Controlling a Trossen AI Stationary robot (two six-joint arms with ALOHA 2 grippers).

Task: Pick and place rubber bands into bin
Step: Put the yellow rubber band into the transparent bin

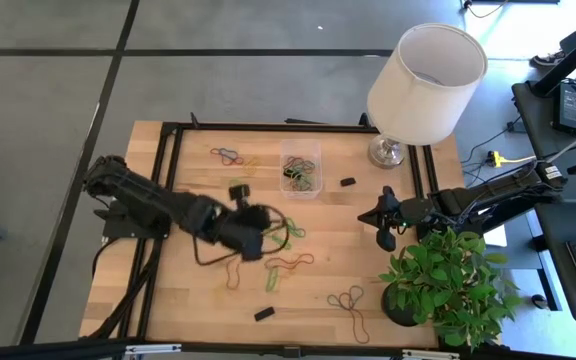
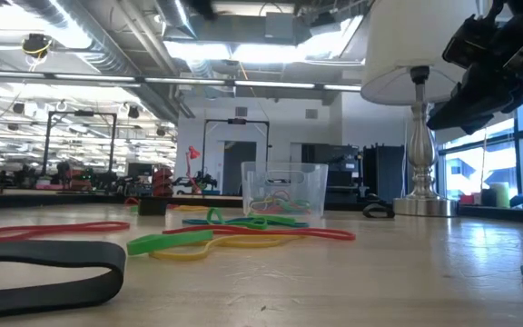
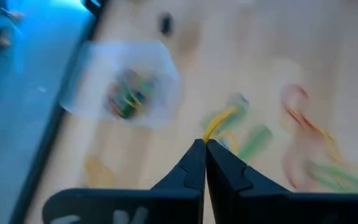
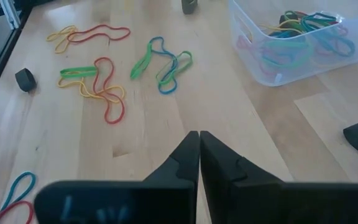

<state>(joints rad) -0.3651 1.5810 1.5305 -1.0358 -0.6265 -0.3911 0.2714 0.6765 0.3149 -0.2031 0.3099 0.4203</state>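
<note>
The clear bin [image 1: 300,170] stands at the table's far middle with several coloured rubber bands inside; it also shows blurred in the left wrist view [image 3: 129,93]. My left gripper [image 3: 205,144] hovers over the table's middle [image 1: 268,230], shut on a yellow rubber band [image 3: 221,119]. Loose bands lie flat on the wood: green and yellow ones [image 1: 290,232] just beside that gripper, red ones [image 1: 288,265] nearer, a dark cluster [image 1: 230,156] far left, a red and a blue one near right. My right gripper [image 4: 199,134] waits shut at the right [image 1: 383,225], holding nothing. My left gripper pinches the yellow band by one end [image 3: 209,135] between its two fingertips. The fingers slant down toward the table. The band stretches out past the tips; blur hides whether its far end is off the wood.
A lamp with a white shade [image 1: 426,75] stands at the far right corner and a potted plant [image 1: 448,285] at the near right. Small black blocks [image 1: 264,313] [image 1: 348,182] lie on the table. Black frame rails [image 1: 173,200] border the left side.
</note>
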